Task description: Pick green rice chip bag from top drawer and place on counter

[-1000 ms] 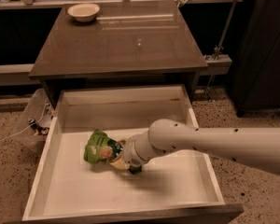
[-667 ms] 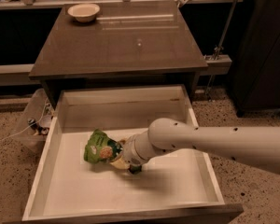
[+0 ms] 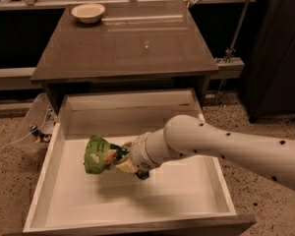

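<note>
The green rice chip bag (image 3: 99, 155) is held at the left middle of the open top drawer (image 3: 211, 178), slightly above its white floor, with a shadow under it. My gripper (image 3: 122, 160) reaches in from the right and is shut on the bag's right end. The white arm (image 3: 221, 146) crosses the drawer's right side. The grey-brown counter (image 3: 128, 45) lies behind and above the drawer.
A pale bowl (image 3: 88, 12) stands at the counter's far left corner. A clear bin with wires (image 3: 37, 132) sits on the speckled floor left of the drawer. A dark cabinet (image 3: 280, 48) stands at the right. A pale ledge (image 3: 10, 77) runs behind.
The gripper and the bag have risen slightly off the drawer floor and shifted a little left. The arm's elbow sits a bit higher.
</note>
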You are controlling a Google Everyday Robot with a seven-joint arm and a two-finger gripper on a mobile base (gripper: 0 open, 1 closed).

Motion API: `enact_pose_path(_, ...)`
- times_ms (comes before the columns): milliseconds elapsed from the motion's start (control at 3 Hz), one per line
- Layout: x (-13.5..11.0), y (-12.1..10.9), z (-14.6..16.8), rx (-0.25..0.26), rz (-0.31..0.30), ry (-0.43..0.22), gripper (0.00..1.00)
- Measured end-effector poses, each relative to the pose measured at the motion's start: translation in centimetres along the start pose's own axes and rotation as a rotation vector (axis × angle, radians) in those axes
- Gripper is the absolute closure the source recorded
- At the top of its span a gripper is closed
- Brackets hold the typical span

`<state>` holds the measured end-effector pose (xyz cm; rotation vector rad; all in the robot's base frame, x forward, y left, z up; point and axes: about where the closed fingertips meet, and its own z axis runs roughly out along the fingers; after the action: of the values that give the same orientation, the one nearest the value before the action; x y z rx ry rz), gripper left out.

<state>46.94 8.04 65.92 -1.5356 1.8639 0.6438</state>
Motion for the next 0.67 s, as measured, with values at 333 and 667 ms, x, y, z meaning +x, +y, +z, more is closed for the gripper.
enact_pose_path(333,-5.83,0.58,-4.49,0.071,-0.113,0.015,1.00)
enact_pose_path(667,-5.83,0.58,-4.49,0.071,-0.113,0.015,1.00)
